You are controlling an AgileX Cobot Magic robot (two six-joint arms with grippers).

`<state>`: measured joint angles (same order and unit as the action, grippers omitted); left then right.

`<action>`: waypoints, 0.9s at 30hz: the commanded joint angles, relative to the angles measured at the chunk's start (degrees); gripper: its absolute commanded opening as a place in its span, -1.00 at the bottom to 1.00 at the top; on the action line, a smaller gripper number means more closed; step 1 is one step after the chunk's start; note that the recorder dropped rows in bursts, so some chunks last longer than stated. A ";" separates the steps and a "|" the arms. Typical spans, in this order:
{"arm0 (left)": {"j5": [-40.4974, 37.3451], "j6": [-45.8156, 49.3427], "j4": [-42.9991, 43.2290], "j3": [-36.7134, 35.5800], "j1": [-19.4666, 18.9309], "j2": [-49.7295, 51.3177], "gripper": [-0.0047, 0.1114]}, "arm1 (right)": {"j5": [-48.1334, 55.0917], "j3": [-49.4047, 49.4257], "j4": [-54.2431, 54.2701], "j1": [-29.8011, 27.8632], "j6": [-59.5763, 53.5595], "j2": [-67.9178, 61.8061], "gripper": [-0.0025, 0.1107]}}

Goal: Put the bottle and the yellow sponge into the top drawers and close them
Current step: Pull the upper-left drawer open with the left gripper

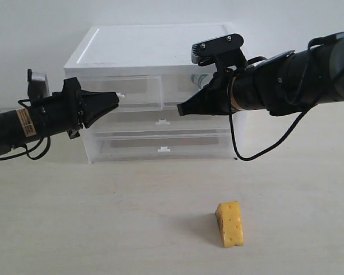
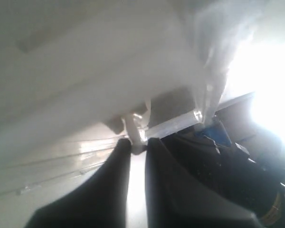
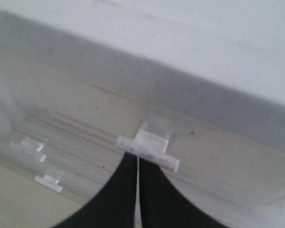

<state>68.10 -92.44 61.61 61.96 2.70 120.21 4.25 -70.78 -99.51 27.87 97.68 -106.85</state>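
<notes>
Yellow sponge (image 1: 230, 223) in foreground; left gripper (image 2: 138, 142) pinched shut on clip handle (image 2: 133, 122) of left top drawer (image 1: 132, 91), right gripper (image 3: 137, 159) shut at neighbouring handle (image 3: 147, 148), hold uncertain: thin handles may slip when pulled.

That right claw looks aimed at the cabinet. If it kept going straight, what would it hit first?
The right gripper would meet the white clip handle of the right-hand top drawer almost at once; its closed tips look right against it, though contact is hard to confirm.
</notes>
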 commanded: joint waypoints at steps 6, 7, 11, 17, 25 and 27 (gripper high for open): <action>1.87 4.64 1.44 -10.98 0.26 -8.02 -0.85 | 4.13 -1.23 -0.43 -0.69 -0.54 0.18 -0.96; 1.87 4.83 1.43 -11.48 0.26 -8.30 -0.85 | 4.26 -1.23 -0.43 -0.69 -0.54 0.18 -0.96; 1.87 6.17 1.32 -14.17 0.26 -8.54 -0.85 | 4.26 -1.23 -0.43 -0.69 -0.54 0.18 -0.96; 1.87 9.84 -1.28 -17.75 0.26 -8.54 -0.85 | 4.15 -1.23 -0.43 -0.69 -0.54 0.18 -0.96; 1.87 9.76 -0.32 -17.75 0.26 -8.54 -0.85 | 4.15 -1.23 -0.43 -0.69 -0.54 0.18 -0.96; 1.87 9.63 -0.32 -17.75 0.26 -8.54 -0.85 | 4.15 -1.23 -0.43 -0.69 -0.66 0.18 -0.96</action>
<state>70.67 -83.31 59.98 44.75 2.70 111.99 4.66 -70.78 -99.73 27.87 97.55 -106.85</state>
